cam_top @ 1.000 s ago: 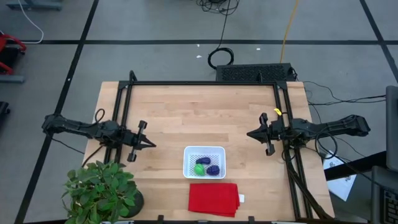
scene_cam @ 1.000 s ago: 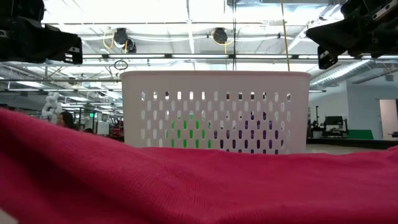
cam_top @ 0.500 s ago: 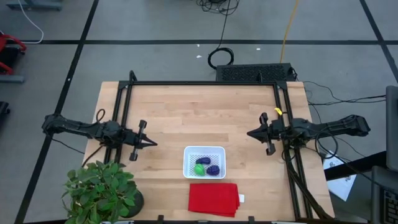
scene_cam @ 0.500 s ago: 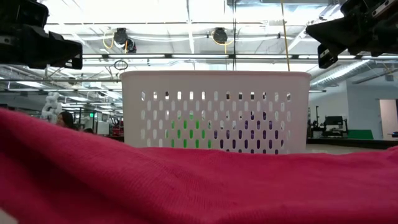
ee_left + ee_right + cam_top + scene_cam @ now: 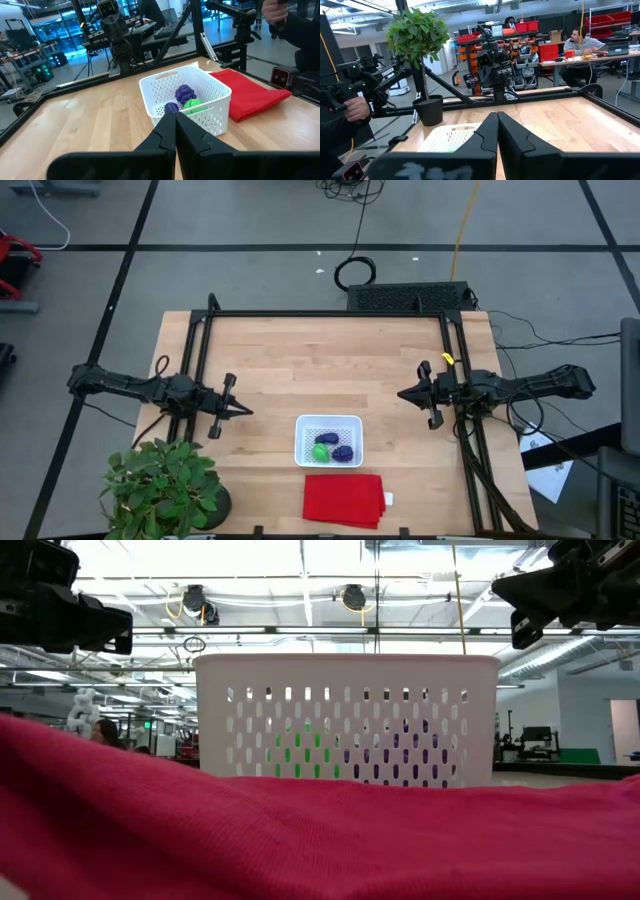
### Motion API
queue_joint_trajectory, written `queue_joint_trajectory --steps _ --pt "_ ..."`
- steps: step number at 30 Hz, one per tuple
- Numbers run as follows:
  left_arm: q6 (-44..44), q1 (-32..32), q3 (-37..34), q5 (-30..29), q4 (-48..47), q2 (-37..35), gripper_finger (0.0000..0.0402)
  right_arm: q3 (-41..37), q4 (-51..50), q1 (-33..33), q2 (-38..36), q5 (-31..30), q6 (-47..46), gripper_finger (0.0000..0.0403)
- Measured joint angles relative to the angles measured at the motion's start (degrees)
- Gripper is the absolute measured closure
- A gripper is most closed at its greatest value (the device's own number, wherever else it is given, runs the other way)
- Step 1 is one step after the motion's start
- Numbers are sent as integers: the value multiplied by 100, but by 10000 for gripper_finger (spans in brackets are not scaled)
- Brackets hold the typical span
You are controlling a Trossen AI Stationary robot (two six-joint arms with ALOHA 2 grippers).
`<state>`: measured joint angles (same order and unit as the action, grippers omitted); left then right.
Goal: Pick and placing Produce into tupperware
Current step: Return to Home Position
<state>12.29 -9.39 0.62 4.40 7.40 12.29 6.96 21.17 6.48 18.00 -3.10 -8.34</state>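
Note:
The white perforated tupperware (image 5: 329,440) stands on the wooden table near the front middle. Inside lie the produce: a bright green piece (image 5: 320,451), a dark purple roundish piece (image 5: 343,452) and another dark piece (image 5: 326,439); they also show in the left wrist view (image 5: 185,94). My left gripper (image 5: 246,410) is shut and empty, left of the tupperware, above the table. My right gripper (image 5: 402,395) is shut and empty, to the right and farther back.
A folded red cloth (image 5: 345,500) lies in front of the tupperware at the near edge. A leafy potted plant (image 5: 163,485) stands at the front left corner. A black frame (image 5: 330,315) runs along the table's far and side edges. People show in the room beyond.

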Motion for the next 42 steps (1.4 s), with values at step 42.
queue_joint_trajectory --steps 42 --pt "-382 0 0 -49 319 5 378 0 85 -2 0 20 197 403"
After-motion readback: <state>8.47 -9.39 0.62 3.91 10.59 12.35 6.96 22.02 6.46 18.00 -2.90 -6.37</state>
